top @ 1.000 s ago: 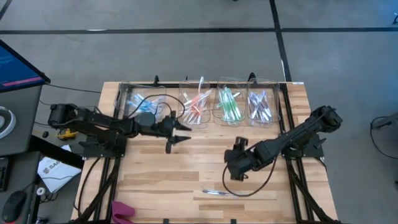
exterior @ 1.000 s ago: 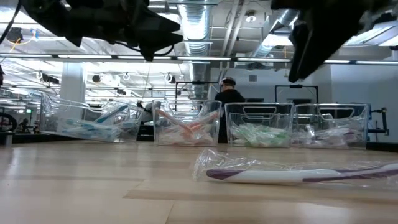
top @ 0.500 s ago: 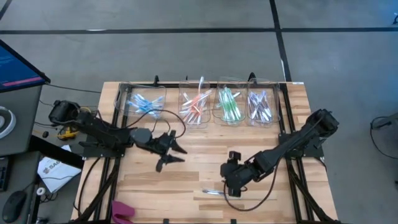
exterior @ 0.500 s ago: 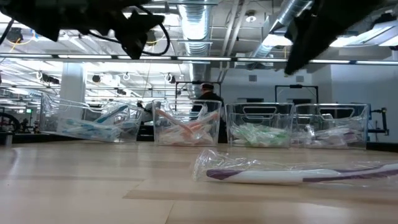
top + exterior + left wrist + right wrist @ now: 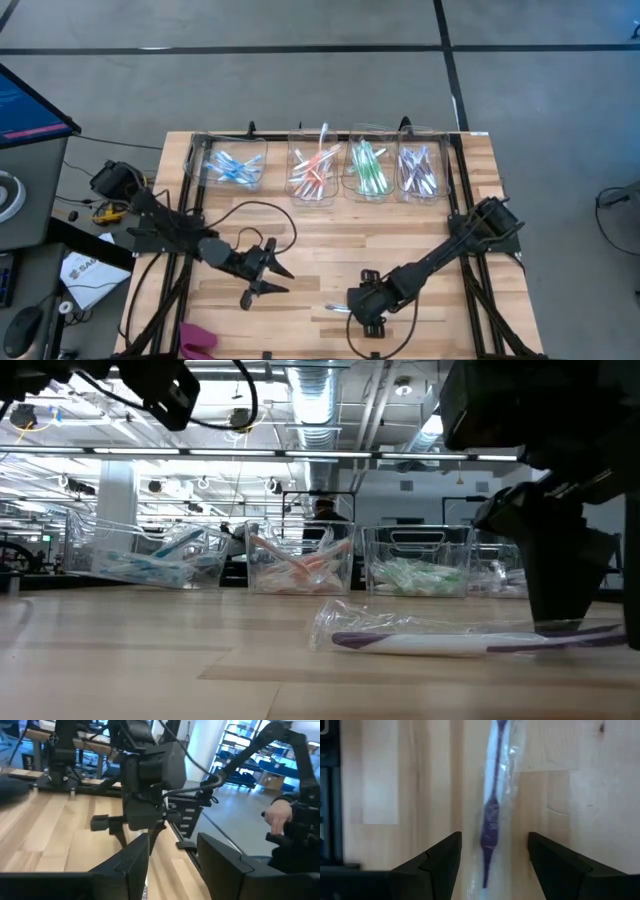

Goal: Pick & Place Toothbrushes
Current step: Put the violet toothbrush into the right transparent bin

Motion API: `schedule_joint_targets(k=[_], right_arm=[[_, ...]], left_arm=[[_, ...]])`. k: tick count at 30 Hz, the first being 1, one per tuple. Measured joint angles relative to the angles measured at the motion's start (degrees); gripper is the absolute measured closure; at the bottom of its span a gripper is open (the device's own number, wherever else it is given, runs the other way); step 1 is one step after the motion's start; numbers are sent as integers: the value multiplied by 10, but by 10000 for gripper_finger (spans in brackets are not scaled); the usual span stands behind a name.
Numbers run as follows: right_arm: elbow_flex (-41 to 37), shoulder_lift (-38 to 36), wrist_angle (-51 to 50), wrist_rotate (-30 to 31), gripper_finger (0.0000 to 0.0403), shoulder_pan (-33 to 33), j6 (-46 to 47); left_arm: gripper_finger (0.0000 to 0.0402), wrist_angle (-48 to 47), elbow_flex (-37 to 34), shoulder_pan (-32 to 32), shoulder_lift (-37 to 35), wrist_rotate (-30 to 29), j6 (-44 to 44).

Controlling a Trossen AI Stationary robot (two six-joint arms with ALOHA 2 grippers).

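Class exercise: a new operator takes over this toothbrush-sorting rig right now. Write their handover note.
Right gripper: open, lowered over the wrapped purple toothbrush lying loose at the table's front, fingers either side, not gripped.
Left gripper: open, empty, above the front-left of the table.
Done: four clear bins at the back hold blue, orange-red, green and purple toothbrushes.
Left: grasp the loose brush; it probably goes in the purple bin.
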Motion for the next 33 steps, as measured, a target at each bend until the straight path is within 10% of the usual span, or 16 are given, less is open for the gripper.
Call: schedule_joint_targets(k=[7,16,26,33], right_arm=[[3,21,-11,11,207,-1,15],[-4,9,-16,25,377,-3,26],[17,9,-58,57,375,-1,47],[158,13,-328,80,375,-26,25]], left_arm=[[243,61,0,-2,54,-29,-35],[243,102,0,-5,106,-34,-98],[243,108,0,-26,116,-34,-135],[243,107,0,-44,116,-34,-103]])
